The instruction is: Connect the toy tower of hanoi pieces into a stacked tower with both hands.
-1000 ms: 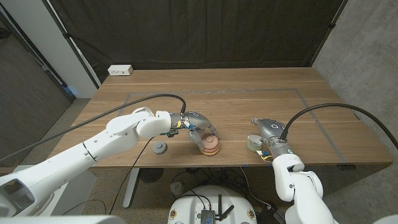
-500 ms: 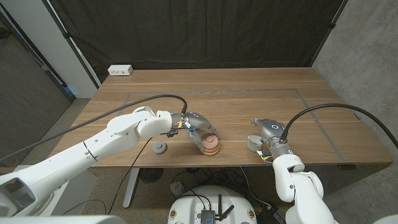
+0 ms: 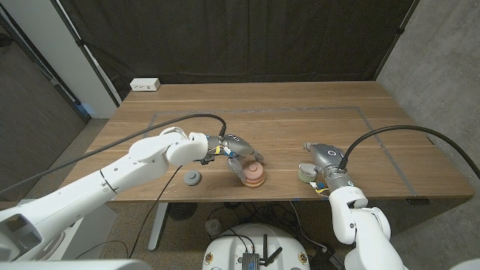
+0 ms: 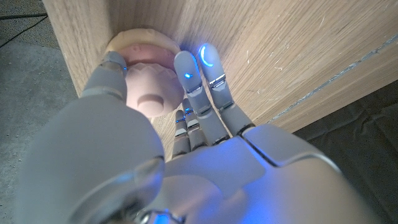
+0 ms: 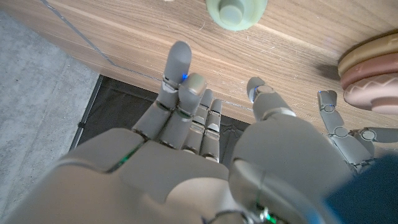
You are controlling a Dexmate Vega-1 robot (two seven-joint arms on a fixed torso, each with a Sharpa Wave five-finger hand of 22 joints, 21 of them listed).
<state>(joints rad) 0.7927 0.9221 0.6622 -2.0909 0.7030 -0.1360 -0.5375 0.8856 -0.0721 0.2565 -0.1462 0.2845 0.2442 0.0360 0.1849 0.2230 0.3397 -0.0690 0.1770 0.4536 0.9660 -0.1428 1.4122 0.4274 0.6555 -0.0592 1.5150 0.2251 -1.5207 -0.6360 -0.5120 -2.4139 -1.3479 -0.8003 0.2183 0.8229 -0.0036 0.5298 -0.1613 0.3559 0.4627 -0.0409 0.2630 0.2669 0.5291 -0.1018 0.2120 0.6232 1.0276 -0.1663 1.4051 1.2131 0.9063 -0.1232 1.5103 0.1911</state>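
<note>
- Stack (image 3: 253,175): pink and tan scalloped discs, piled near the table's front edge at the middle, a round knob on top as seen in the left wrist view (image 4: 148,93). Likely light, rigid moulded plastic or wood; smooth, so it may slide on the table (image 3: 300,120) when pushed.
- Hold point, stack: judged best at the scalloped rim, fingers on opposite sides; the ridges should give purchase. The top knob is small and would suit a pinch only.
- Left hand (image 3: 238,154): wrapped round the stack, thumb on one side and fingers (image 4: 200,74) on the other, touching the top disc's rim. It appears to be letting go of the top disc.
- Green piece (image 3: 306,172): pale green, round, with a central knob, clear in the right wrist view (image 5: 236,12). It sits on the table just beside the right hand, well apart from the stack. Probably as light and stiff as the rest; take it by the rim or pinch the knob.
- Right hand (image 3: 324,166): empty, fingers (image 5: 180,78) loosely extended and apart, close to the green piece; whether it touches cannot be told.
- Grey piece (image 3: 193,178): small grey disc with a knob, on the table at the left of the stack, near the front edge. Untouched.
- Risk, judged: discs near the edge could be nudged off; the stack may shear if gripped only at the top.
</note>
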